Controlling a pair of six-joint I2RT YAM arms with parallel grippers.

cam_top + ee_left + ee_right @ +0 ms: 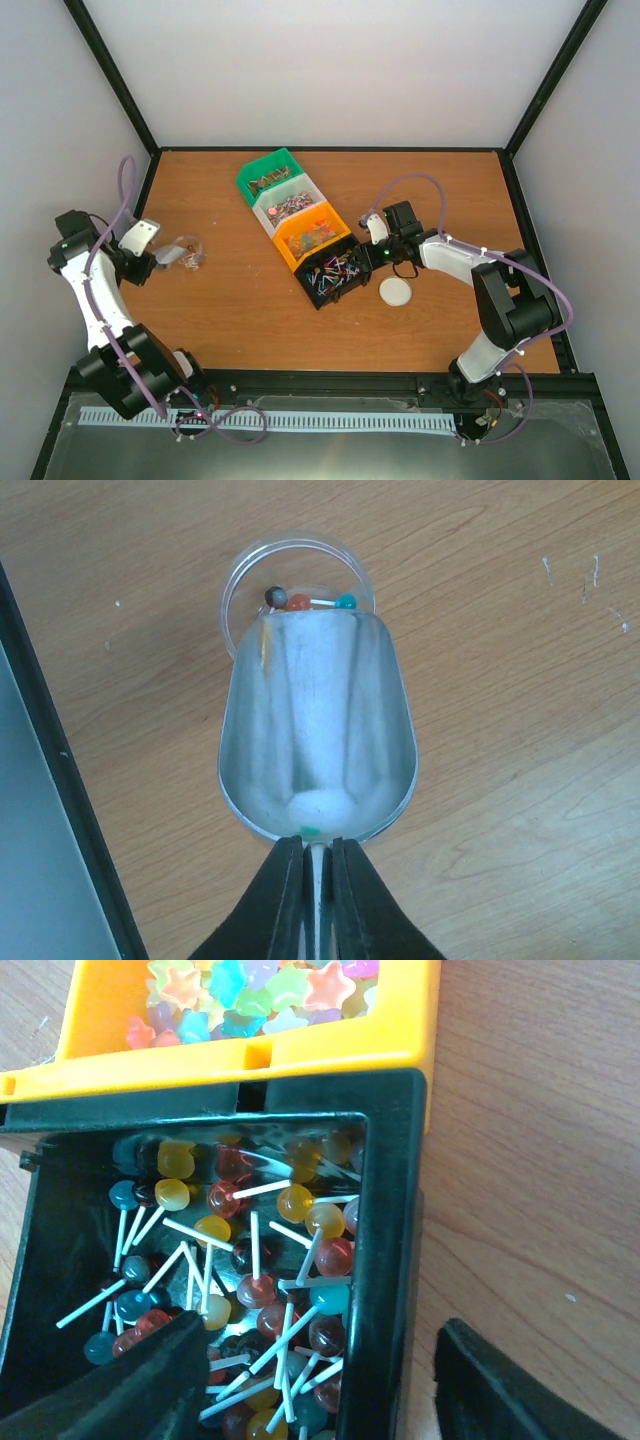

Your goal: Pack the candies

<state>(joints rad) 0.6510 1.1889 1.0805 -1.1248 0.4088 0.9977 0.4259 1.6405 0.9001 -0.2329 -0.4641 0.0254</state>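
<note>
My left gripper [317, 842] is shut on the handle of a metal scoop [318, 730], whose bowl looks bare. Just past the scoop's lip stands a clear round cup [296, 565] holding several lollipop candies [300, 601]. In the top view the scoop [172, 252] and cup [192, 257] sit at the table's left. My right gripper [320, 1350] is open, straddling the right wall of a black bin [390, 1220] full of multicoloured lollipop candies [255, 1260]. One finger is over the sweets and the other over the table. Nothing is between the fingers but the wall.
Four bins stand in a diagonal row: green [262, 166], white [262, 203], orange [284, 247] and black [312, 290]. The orange bin [250, 1055] holds star-shaped sweets. A white round lid [396, 291] lies right of the black bin. Black frame posts edge the table.
</note>
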